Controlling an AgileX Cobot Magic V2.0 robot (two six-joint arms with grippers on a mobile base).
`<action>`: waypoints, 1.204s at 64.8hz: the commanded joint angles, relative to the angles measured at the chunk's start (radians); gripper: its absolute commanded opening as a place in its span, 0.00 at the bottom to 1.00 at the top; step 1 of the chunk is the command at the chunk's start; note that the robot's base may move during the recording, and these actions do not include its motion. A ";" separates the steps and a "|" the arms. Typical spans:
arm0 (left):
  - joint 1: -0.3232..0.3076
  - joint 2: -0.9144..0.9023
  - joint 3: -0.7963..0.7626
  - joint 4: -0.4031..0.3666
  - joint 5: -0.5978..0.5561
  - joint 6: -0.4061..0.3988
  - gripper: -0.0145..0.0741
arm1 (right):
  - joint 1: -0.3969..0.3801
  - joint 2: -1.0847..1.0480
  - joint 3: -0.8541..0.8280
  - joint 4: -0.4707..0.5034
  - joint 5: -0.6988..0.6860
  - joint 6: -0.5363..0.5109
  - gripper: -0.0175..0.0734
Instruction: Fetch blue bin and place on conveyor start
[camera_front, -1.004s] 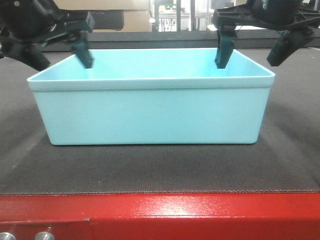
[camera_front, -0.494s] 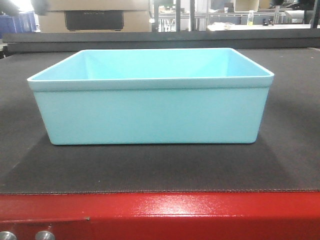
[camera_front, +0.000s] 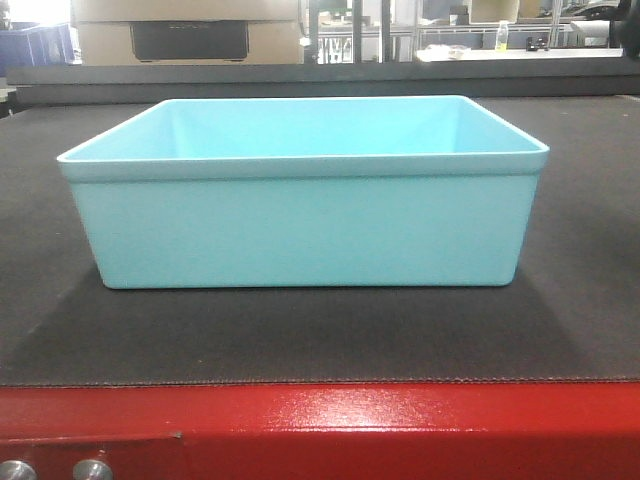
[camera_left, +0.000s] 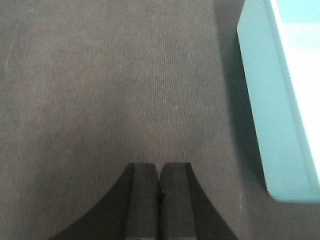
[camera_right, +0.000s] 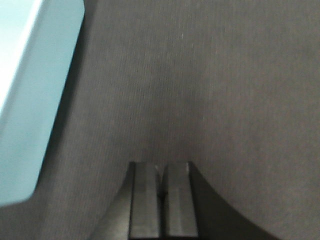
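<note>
The pale aqua bin (camera_front: 300, 215) stands upright and empty on the dark fabric belt (camera_front: 300, 340) of the conveyor start, just behind its red frame (camera_front: 330, 430). Only a bit of my right gripper shows in the front view, at the top right edge. In the left wrist view my left gripper (camera_left: 160, 167) is shut and empty above the belt (camera_left: 100, 90), with the bin's outer wall (camera_left: 270, 110) to its right. In the right wrist view my right gripper (camera_right: 161, 167) is shut and empty above the belt (camera_right: 210, 90), with the bin's wall (camera_right: 35, 95) to its left.
Two silver knobs (camera_front: 90, 470) sit on the red frame at the lower left. A cardboard box (camera_front: 185, 30) and metal racks (camera_front: 380, 30) stand beyond the belt's far edge.
Earlier both grippers stood at the bin's side walls, fingers over the rim. They have lifted almost out of the front view and stand shut beside the bin. The bin has not moved.
</note>
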 joint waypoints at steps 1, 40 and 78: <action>0.006 -0.110 0.091 -0.002 -0.072 0.002 0.04 | -0.007 -0.090 0.100 -0.023 -0.131 -0.004 0.01; 0.006 -0.910 0.320 0.023 -0.140 0.006 0.04 | -0.007 -0.762 0.348 -0.056 -0.336 -0.004 0.01; 0.006 -0.986 0.320 0.023 -0.140 0.006 0.04 | -0.007 -0.847 0.348 -0.056 -0.368 -0.004 0.01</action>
